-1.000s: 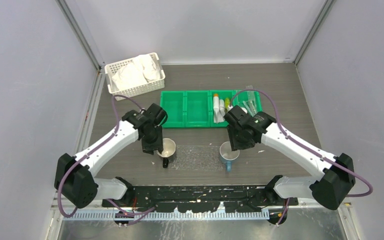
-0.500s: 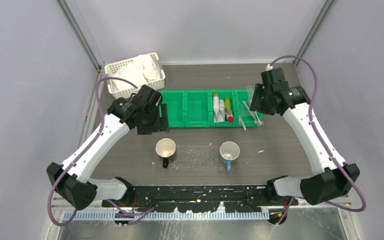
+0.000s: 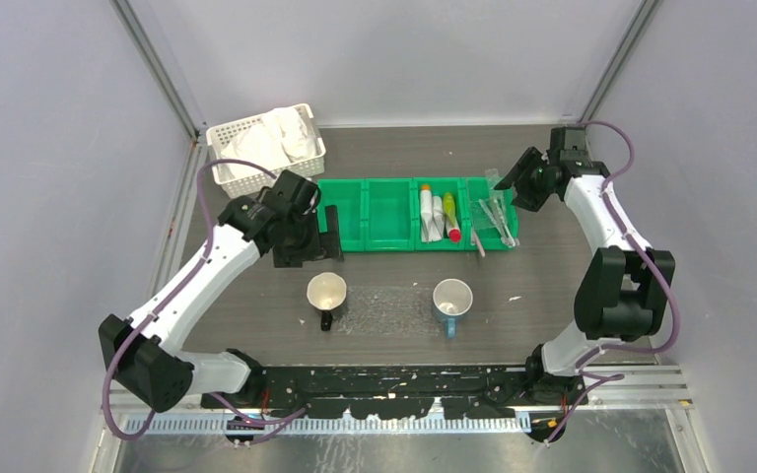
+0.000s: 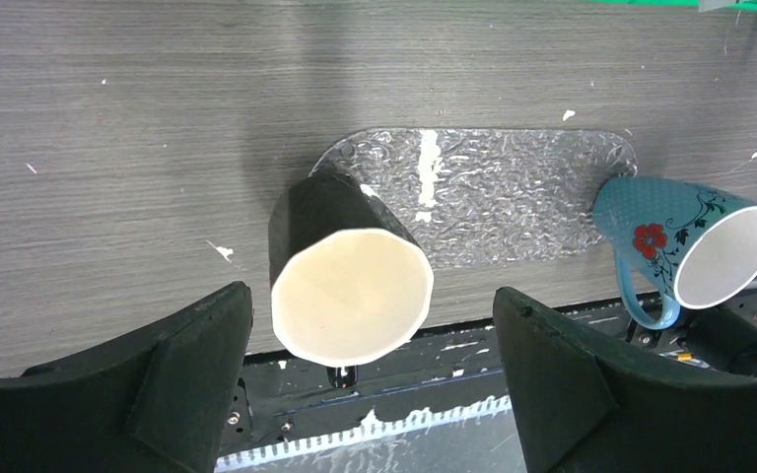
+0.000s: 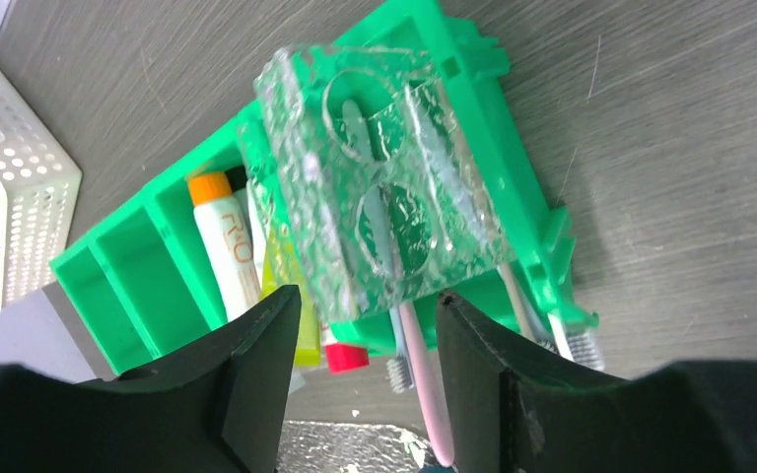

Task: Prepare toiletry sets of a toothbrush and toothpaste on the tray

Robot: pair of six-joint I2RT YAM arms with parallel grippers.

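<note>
The clear tray (image 3: pixel 389 313) (image 4: pixel 498 202) lies flat on the table between two mugs, with nothing on it. Toothpaste tubes lie in the green bin (image 3: pixel 345 212): a white one with an orange cap (image 5: pixel 225 246) and a yellow-green one (image 5: pixel 291 296) with a red cap. Toothbrushes (image 3: pixel 498 219) fill the bin's right compartment; a pink toothbrush (image 5: pixel 424 394) sticks out over the front edge. My right gripper (image 5: pixel 370 379) (image 3: pixel 509 187) hovers open above that compartment, holding nothing. My left gripper (image 4: pixel 370 384) (image 3: pixel 323 232) is wide open by the bin's left end, above the black mug (image 4: pixel 350 296).
A second clear textured plastic piece (image 5: pixel 384 197) rests over the toothbrush compartment. A blue flowered mug (image 3: pixel 451 298) stands at the tray's right end. A white lattice basket (image 3: pixel 261 148) with white cloths sits at the back left. The bin's two left compartments hold nothing.
Left gripper opened, let go of the black mug and rose back toward the bin. Right arm left the blue mug, swung to the bin's far right end and opened a little wider.
</note>
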